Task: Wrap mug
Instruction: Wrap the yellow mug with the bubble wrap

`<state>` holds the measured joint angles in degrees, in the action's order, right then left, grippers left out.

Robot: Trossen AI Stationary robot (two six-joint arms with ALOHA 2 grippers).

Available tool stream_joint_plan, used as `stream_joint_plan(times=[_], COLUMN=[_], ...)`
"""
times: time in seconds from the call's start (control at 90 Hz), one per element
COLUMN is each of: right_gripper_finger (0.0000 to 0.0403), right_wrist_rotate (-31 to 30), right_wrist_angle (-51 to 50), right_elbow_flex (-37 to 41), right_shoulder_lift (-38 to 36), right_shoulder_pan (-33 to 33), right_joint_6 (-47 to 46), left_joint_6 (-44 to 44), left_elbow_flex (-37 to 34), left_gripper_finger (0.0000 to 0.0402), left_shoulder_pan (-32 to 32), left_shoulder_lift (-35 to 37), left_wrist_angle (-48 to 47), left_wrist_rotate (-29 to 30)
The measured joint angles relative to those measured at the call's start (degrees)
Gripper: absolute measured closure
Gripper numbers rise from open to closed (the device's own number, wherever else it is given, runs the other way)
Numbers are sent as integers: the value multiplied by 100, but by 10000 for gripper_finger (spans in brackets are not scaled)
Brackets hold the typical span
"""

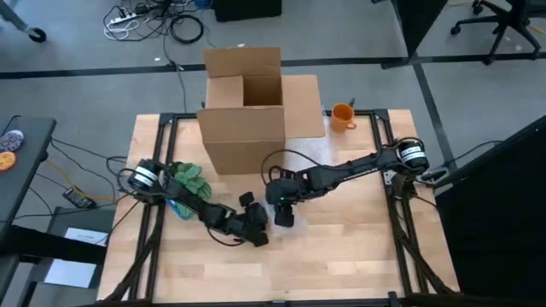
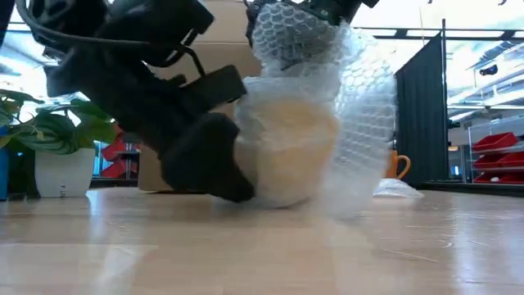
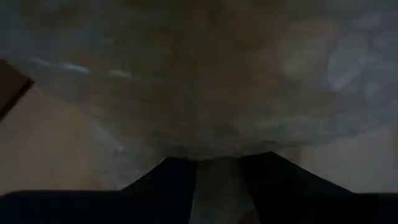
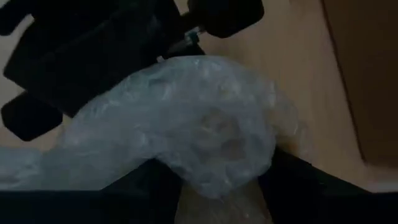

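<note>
Now both grippers — left (image 1: 256, 223), right (image 1: 282, 213) — pinch bubble-wrapped mug (image 2: 299, 147), tabletop (image 1: 341, 247)

Grey floor (image 1: 77, 51) with cables (image 1: 153, 21); dark partition (image 2: 422, 115); red bins (image 2: 491, 152) beyond.

1. Bubble wrap (image 2: 327, 90): clear plastic, bumpy cell texture, slightly glossy, crumpled; looks cloudy where layered.
2. Mug (image 2: 286, 156) under the wrap: pale cream, smooth-looking; material cannot be told through the plastic.
3. Table (image 1: 341, 247): light wood planks, smooth, faint sheen with soft reflections in the low view; dark metal frame along its edges.
4. Left gripper (image 1: 254, 223) and right gripper (image 1: 281, 211): matt black, plastic-looking housings.
5. Cardboard box (image 1: 243, 119) at the table's far edge: plain brown, matt, flaps raw.
6. Orange mug (image 1: 342, 115) near the far right corner: glossy, smooth.
7. Plant (image 1: 188, 177) by the left edge: leaves green, faintly waxy.
</note>
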<state>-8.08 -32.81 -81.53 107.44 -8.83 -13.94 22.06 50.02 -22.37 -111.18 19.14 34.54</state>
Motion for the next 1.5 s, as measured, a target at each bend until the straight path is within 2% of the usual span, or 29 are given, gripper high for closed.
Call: stream_joint_plan(times=[0.111,0.278,0.489,0.656,0.767,0.878,0.989,1.122,1.356,1.5], right_gripper_finger=[229,229,229,229,229,229,229,229,230,229], right_wrist_rotate=[87,293,418,417,426,433,433,366,-79,-232], right_wrist_angle=[-231,-636,-1719,-1852,-1858,-1788,-1533,-1357,-1594,-1379], right_elbow_flex=[0,-5,-4,-2,2,9,17,46,57,22], right_shoulder_lift=[0,0,5,13,15,17,17,-14,-252,-463], right_shoulder_pan=[21,38,22,-44,-53,-53,-49,-58,-134,-121], right_joint_6=[-39,-38,-170,-168,-159,-148,-125,102,81,-31], left_joint_6=[-363,-408,-613,-1124,-1249,-1302,-1630,-2158,-2004,-2045], left_elbow_flex=[-3,166,291,350,401,420,420,392,413,413], left_gripper_finger=[285,285,285,285,285,285,285,285,285,285], left_shoulder_pan=[4,132,256,245,245,227,216,217,247,161], left_shoulder_lift=[-33,-132,-246,754,1522,2141,2327,2075,1745,1509], left_wrist_angle=[609,767,764,-384,-1474,-1842,-1282,-354,-135,85], left_wrist_rotate=[-236,-394,-559,-559,-534,-278,-58,52,201,162])
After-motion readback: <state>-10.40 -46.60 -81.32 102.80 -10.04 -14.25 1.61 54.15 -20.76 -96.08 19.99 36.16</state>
